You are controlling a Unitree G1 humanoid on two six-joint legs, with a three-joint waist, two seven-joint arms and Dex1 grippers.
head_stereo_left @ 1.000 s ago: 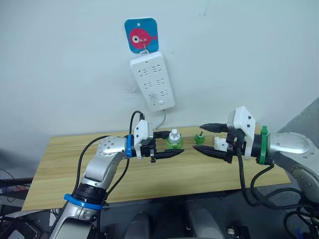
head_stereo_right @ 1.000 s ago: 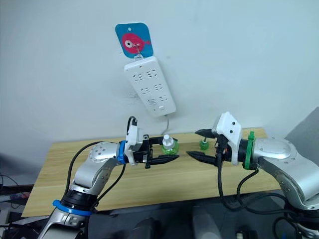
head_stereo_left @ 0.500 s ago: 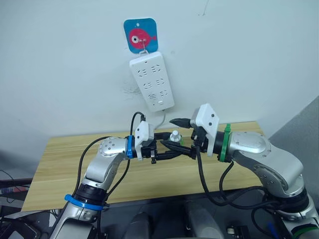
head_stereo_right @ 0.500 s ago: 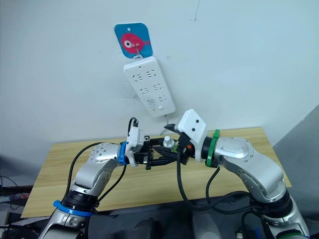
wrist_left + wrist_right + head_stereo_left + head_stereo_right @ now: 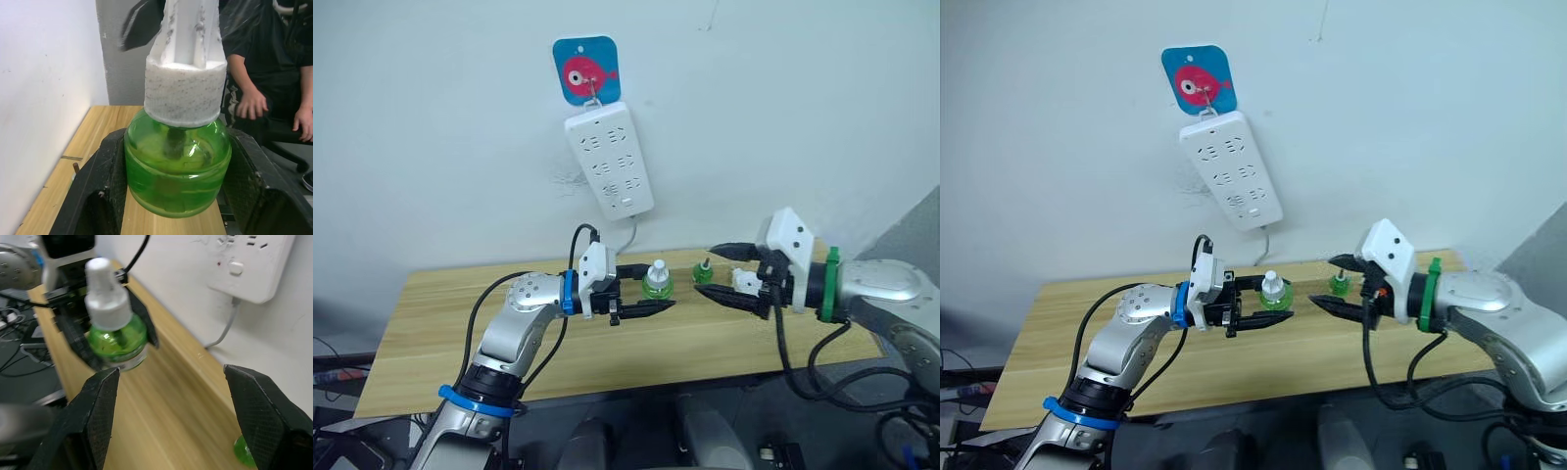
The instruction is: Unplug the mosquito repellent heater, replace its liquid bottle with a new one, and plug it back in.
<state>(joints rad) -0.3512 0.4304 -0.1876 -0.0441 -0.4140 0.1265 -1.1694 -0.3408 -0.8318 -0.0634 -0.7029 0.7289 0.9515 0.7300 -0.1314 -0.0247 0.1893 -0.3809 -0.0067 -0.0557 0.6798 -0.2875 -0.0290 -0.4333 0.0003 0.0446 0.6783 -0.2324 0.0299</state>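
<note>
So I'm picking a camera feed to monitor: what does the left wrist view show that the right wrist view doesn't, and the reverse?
Left wrist view's extra: a seated person in dark clothes beyond the table's far end.

Right wrist view's extra: the power strip on the wall with its cable, a small green item on the table, and the right end effector, open.

Shared: the green bottle with its white cap, clamped in the left end effector, and the wooden table.
</note>
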